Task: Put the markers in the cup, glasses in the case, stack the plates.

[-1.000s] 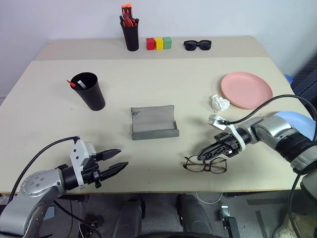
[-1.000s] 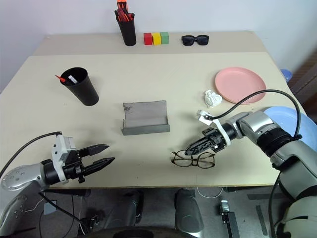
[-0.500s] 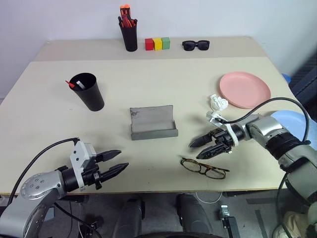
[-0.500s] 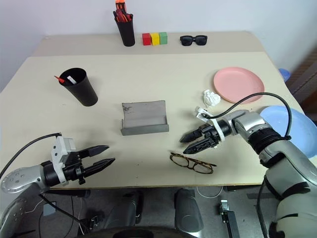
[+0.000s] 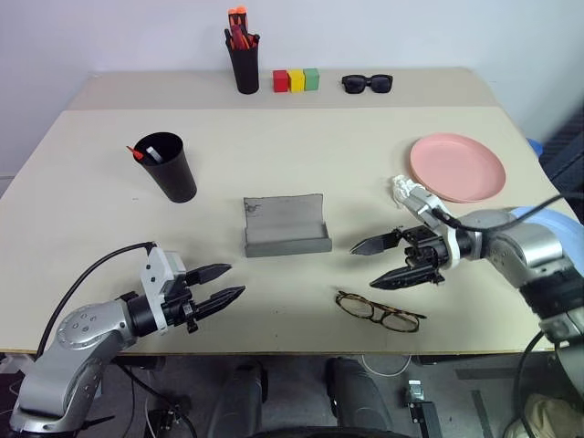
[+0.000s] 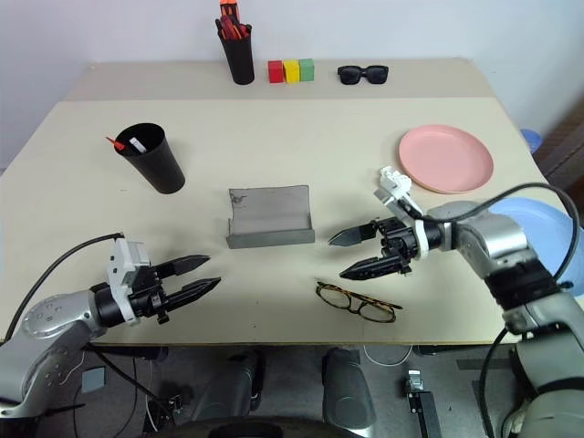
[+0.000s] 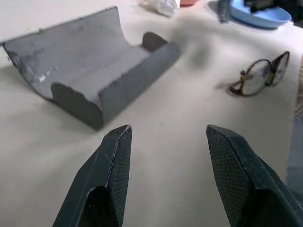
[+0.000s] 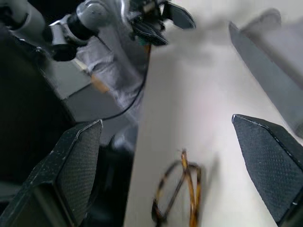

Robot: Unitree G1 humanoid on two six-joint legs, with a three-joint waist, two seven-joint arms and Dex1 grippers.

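2 markers already stand in the cup, so my job now is the glasses, lying folded on the counter near its front edge, in front and to the right of the case. My right hand hangs just above the glasses, fingers spread wide and holding nothing. My left hand, part open and holding nothing, is moving in front and to the left of the case. I should come down over the bridge, pinch gently, and lift level.

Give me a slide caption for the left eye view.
Right tool open above the glasses lying on the table, grey case open nearby.
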